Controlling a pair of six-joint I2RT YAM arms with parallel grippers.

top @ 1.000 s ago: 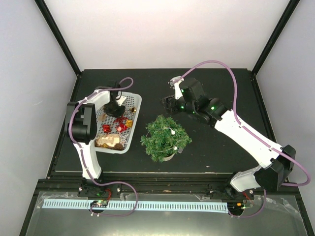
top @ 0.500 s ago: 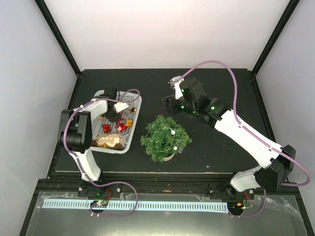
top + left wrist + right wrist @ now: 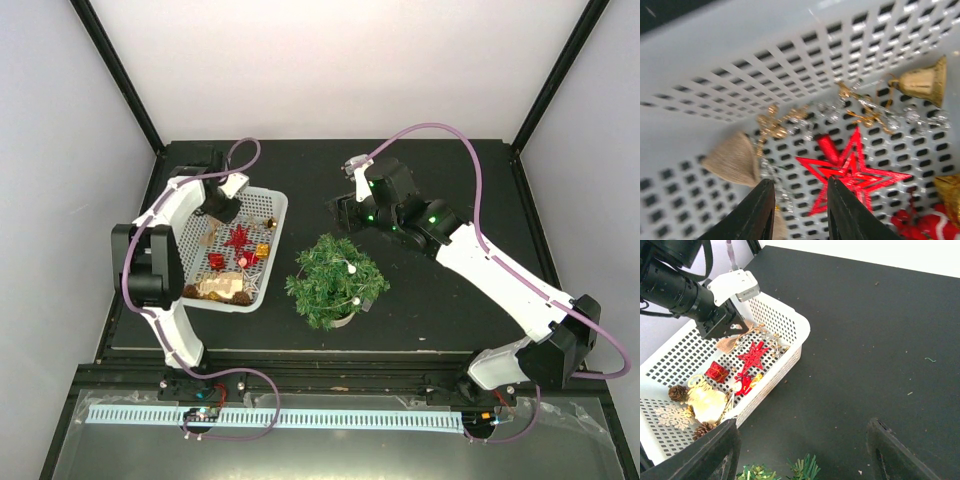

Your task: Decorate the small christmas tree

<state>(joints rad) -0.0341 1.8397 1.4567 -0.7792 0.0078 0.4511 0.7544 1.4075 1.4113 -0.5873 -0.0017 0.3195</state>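
Observation:
The small christmas tree (image 3: 335,275), bushy dark green in a cream pot, stands mid-table; only its tips (image 3: 807,470) show low in the right wrist view. Left of it is a white perforated basket (image 3: 279,215) of ornaments. My left gripper (image 3: 213,208) hangs over the basket's far end, jaws slightly apart with nothing between the fingers (image 3: 760,210). A red star (image 3: 855,167) lies on the basket floor just past them, with a tan cone (image 3: 735,159) to its left and a gold bell (image 3: 922,82). My right gripper (image 3: 340,212) hovers open behind the tree, empty.
The basket (image 3: 800,329) also holds a red gift box (image 3: 717,371), pine cones (image 3: 677,392), a white snowflake (image 3: 672,416) and a pale figure (image 3: 707,402). Black frame posts rise at the table's back corners. Bare black tabletop (image 3: 880,340) lies right of the basket.
My left gripper has drawn back from the basket's middle toward its far left end, and its jaws have parted a little. The red star now lies uncovered. The right arm has not moved.

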